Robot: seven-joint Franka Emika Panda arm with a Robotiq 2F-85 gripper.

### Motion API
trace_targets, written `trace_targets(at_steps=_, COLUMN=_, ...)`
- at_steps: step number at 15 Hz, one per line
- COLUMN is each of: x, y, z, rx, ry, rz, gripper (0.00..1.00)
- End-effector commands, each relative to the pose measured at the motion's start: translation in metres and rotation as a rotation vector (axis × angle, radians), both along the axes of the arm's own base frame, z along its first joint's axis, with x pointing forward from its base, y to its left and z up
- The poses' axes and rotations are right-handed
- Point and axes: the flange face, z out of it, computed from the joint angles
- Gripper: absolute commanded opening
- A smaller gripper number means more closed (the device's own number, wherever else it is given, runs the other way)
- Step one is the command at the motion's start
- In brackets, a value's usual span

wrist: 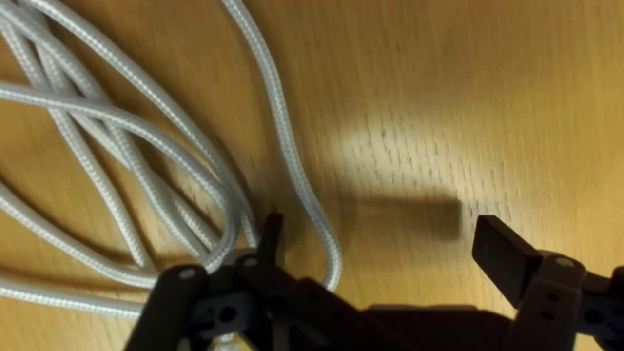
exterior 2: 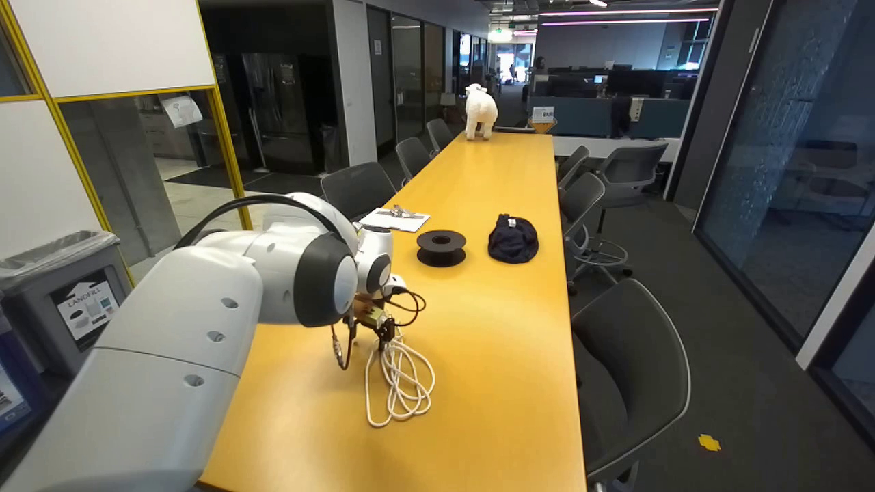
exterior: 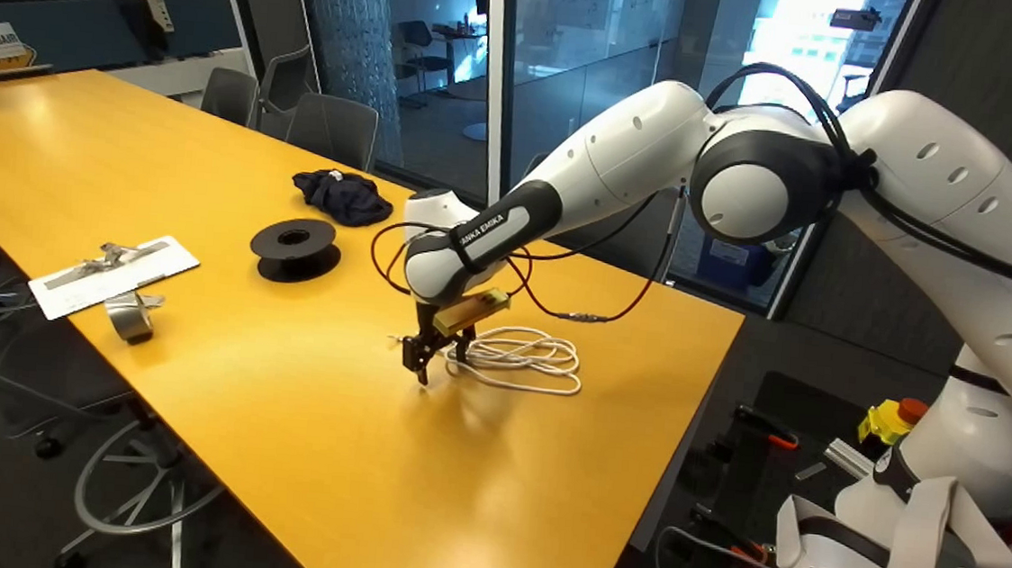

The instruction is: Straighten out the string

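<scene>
The surface (exterior: 409,480) carries the string (exterior 2: 395,383), heaped in crossing loops, well apart from and nearer than the black spool (exterior 2: 441,254) in an exterior view. The end effector (wrist: 378,236) hangs at the string's spool-facing edge, jaws spread wide, gripping nothing; one strand (wrist: 287,139) shows between them. Straightening seems hardly begun: pinching, untangling and drawing out all remain.

In the wrist view I see pale string (wrist: 117,117) looped at nine o'clock on the table (wrist: 438,73); the gripper (wrist: 380,234) gapes, fingers at seven and four, one strand between.
</scene>
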Motion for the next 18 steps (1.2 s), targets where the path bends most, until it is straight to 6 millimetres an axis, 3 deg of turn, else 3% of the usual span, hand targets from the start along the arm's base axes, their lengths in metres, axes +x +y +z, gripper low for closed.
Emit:
trace_targets(at_steps=1, x=0.0102, y=0.0008, z=0.0080, rx=-0.015, ry=-0.010, rz=0.005, gripper=1.00)
trace_targets(at_steps=7, x=0.0112, y=-0.0002, z=0.0106, rx=-0.019, ry=-0.009, rz=0.009, gripper=1.00)
trace_targets(at_steps=8, x=0.0118, y=0.0001, z=0.0103, rx=-0.023, ry=-0.021, rz=0.012, gripper=0.75)
trace_targets(at_steps=10, x=0.0115, y=0.0000, z=0.0106, rx=-0.025, ry=-0.017, rz=0.016, gripper=0.66)
trace_targets(at_steps=18, x=0.0120, y=-0.0040, z=0.0150, rx=-0.022, ry=-0.008, rz=0.020, gripper=0.05)
